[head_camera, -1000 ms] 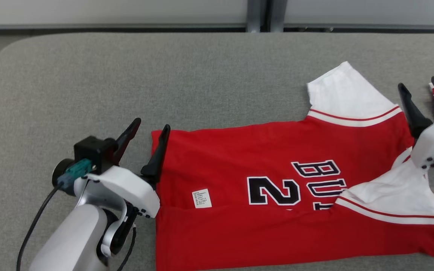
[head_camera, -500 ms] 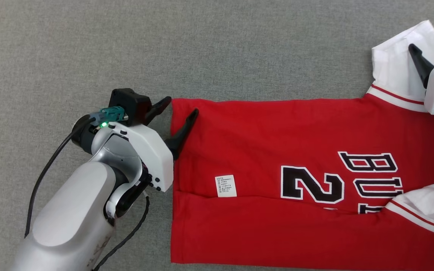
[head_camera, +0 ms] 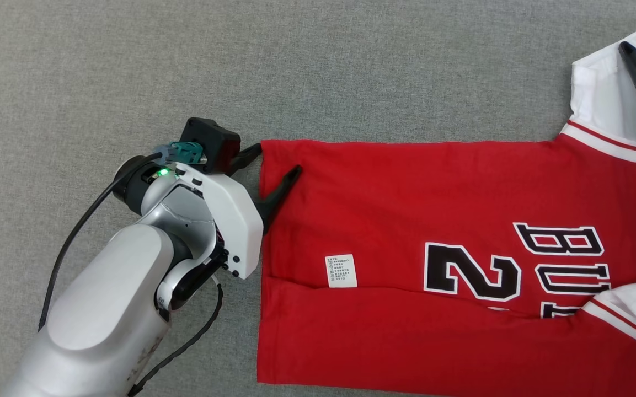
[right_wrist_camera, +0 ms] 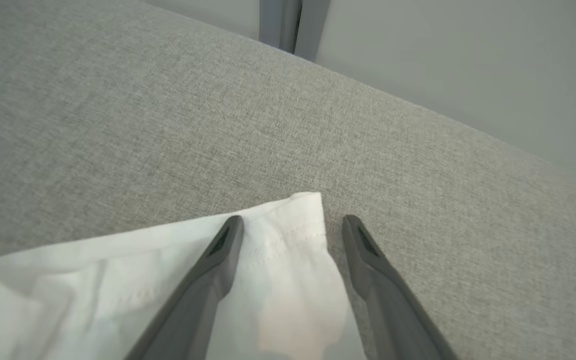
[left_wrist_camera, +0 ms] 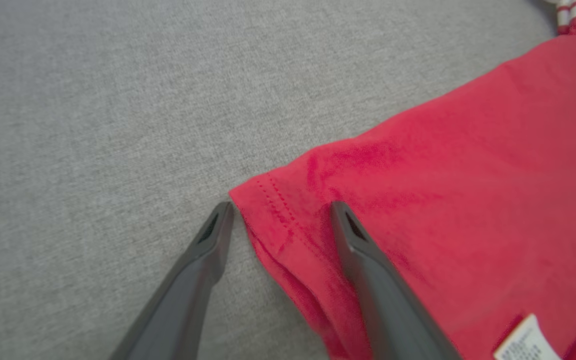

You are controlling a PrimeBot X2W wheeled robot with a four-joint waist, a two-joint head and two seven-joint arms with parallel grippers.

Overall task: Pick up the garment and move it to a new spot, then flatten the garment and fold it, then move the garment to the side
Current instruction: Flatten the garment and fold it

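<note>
You are at the folding step: the red shirt [head_camera: 406,193] lies flat on the table [head_camera: 130,66], its near long edge already folded over. Your left end effector [left_wrist_camera: 282,206] stands spread astride the far hem corner [left_wrist_camera: 263,197]. The right end effector [right_wrist_camera: 293,218] gapes likewise over the white sleeve [right_wrist_camera: 278,250] tip. Next, I judge, clench both together, then lift evenly.
</note>
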